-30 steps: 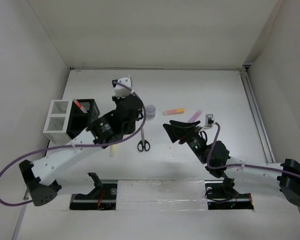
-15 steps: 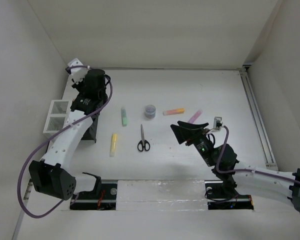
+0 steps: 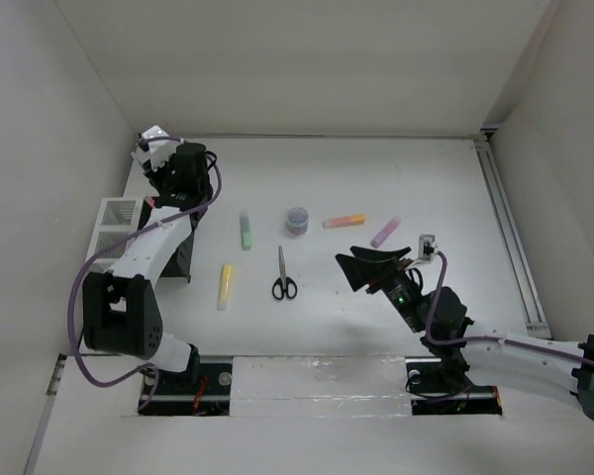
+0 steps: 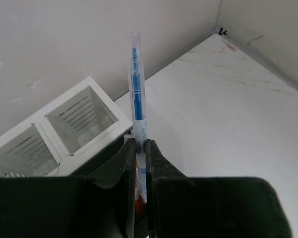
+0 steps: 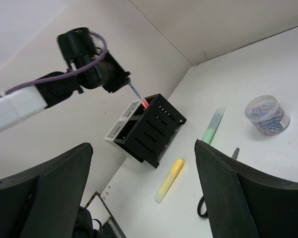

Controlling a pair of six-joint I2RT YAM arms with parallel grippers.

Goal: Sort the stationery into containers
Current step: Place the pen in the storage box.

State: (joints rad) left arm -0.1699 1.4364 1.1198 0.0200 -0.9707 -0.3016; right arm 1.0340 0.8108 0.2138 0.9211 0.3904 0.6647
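- Hovering above the white table (image 3: 455,198), near the arm bases, the right gripper (image 3: 373,262) has its fingers spread wide and holds nothing.
- To its left lie black-handled scissors (image 3: 283,275), blades pointing away from the bases, and further left a yellow highlighter (image 3: 224,285), both flat on the table and apart from each other.
- Beyond them, from left to right, are a green highlighter (image 3: 246,230), a clear round tub of coloured paper clips (image 5: 265,115), an orange highlighter (image 3: 344,221) and a purple highlighter (image 3: 385,232), none touching.
- At the left edge, the black slatted organiser (image 5: 154,131) stands against the white two-compartment organiser (image 4: 111,99); a red pen (image 5: 144,103) pokes from the black one.
- Farthest off, the left gripper (image 4: 140,144) pinches a blue pen (image 4: 138,99) tight between its fingers, with its tip down at the black organiser's top beside the red pen; whether it is inside is unclear.
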